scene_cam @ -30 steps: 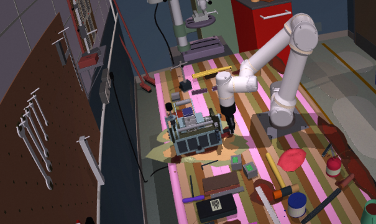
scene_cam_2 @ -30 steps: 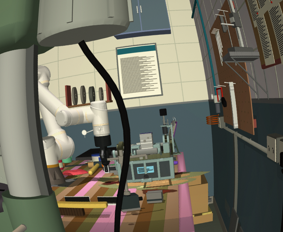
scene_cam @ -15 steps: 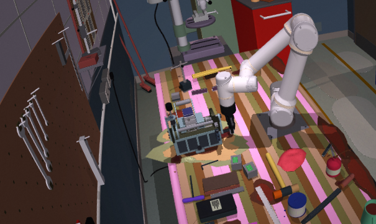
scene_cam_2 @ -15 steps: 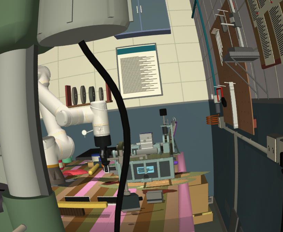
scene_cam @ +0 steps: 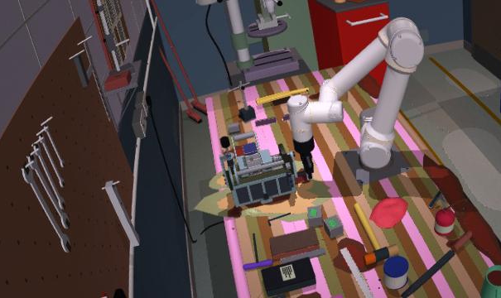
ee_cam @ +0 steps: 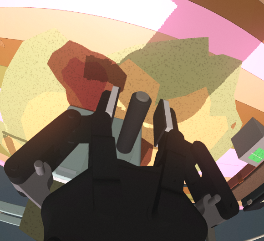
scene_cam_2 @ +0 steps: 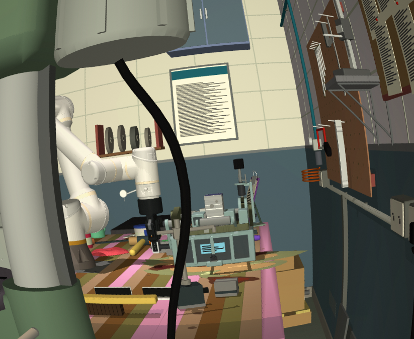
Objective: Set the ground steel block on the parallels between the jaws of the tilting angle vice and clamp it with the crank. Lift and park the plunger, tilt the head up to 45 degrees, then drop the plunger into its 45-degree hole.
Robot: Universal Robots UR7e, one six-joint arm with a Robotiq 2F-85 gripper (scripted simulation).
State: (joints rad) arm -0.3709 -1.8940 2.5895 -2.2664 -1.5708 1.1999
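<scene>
The ground steel block point(scene_cam_2: 213, 204) sits between the jaws of the tilting angle vice point(scene_cam: 260, 176), on top of its head. The vice stands on a stained patch of the striped bench. Its dark crank handle point(ee_cam: 133, 122) sticks out on the robot's side. My gripper point(ee_cam: 138, 109) points down around that handle, open, holding nothing. The handle stands loose between the fingers. The plunger with its black knob point(scene_cam_2: 238, 164) rises at the vice's far side, next to the wall.
The vice body stands right beside my fingers. Two small grey cubes with green tops point(scene_cam: 324, 221) lie nearby. A red rag point(scene_cam: 388, 212), mallet point(scene_cam: 372, 240), saw and dark boxes crowd the bench's near end. The drill press point(scene_cam: 258, 37) stands at the other end.
</scene>
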